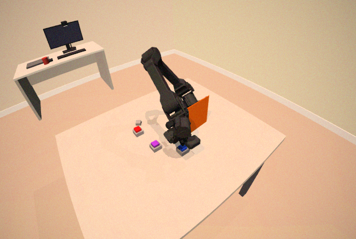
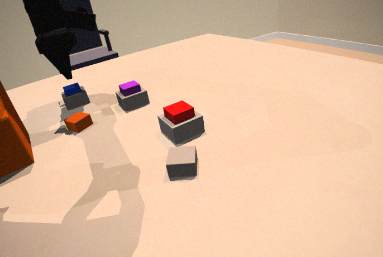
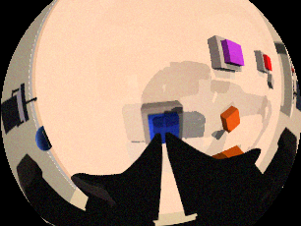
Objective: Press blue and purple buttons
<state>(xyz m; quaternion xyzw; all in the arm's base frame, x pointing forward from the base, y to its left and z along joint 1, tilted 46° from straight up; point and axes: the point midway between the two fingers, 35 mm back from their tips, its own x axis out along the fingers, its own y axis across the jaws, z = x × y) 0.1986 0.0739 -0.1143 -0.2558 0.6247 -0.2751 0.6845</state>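
The blue button [image 1: 182, 148] [image 2: 72, 89] [image 3: 153, 130] sits on a grey base, its cap standing up out of the base. My gripper [image 1: 182, 144] [image 2: 69, 78] [image 3: 162, 137] is shut and empty, pointing down with its fingertips a little above the blue cap; the exterior view shows a small gap between them. The gripper's shadow falls on the blue cap. The purple button [image 1: 155, 143] [image 2: 129, 87] [image 3: 233, 52] stands raised on its own grey base beside the blue one, with nothing touching it.
A red button [image 1: 137, 129] [image 2: 178, 112] [image 3: 268, 62] stands beyond the purple one, with a grey block [image 1: 138, 122] [image 2: 181, 162] near it. An orange block [image 2: 79, 122] [image 3: 230, 119] lies near the blue button. A tall orange object [image 1: 199, 115] [image 2: 4, 142] stands beside the arm.
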